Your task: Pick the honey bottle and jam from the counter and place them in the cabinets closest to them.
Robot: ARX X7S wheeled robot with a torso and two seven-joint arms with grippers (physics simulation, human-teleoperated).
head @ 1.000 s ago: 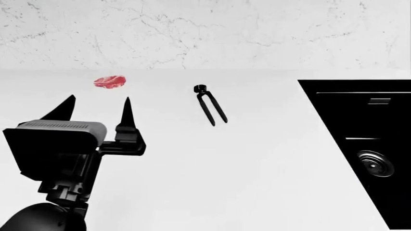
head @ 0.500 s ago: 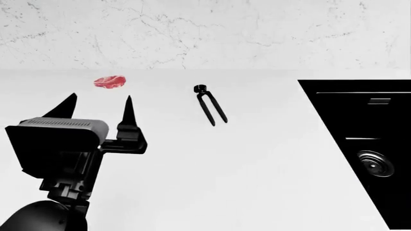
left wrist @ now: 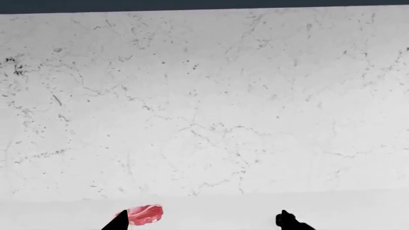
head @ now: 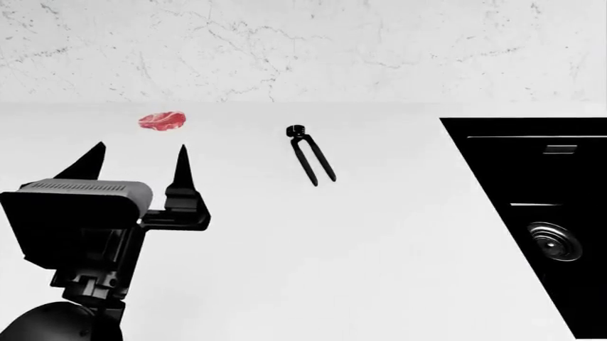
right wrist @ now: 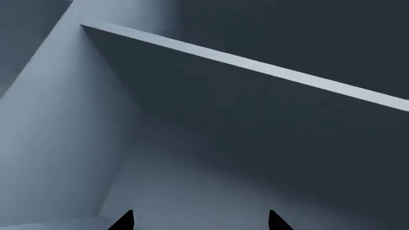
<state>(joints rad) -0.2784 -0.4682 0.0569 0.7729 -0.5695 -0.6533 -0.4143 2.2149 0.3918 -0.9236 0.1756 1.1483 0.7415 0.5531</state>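
Left gripper (head: 133,160), jaws spread and empty, over the counter (head: 379,234); honey bottle and jam in none of our views, bearing unknown; right gripper (right wrist: 199,221) likewise parted.

Left claw (head: 136,162) spread wide, empty, right claw (right wrist: 199,221) likewise

head: high, facing down over counter (head: 379,234) | left wrist: low, facing marble wall (left wrist: 204,96) | right wrist: close on dark panels | shared: raw meat (head: 162,121), head/left wrist
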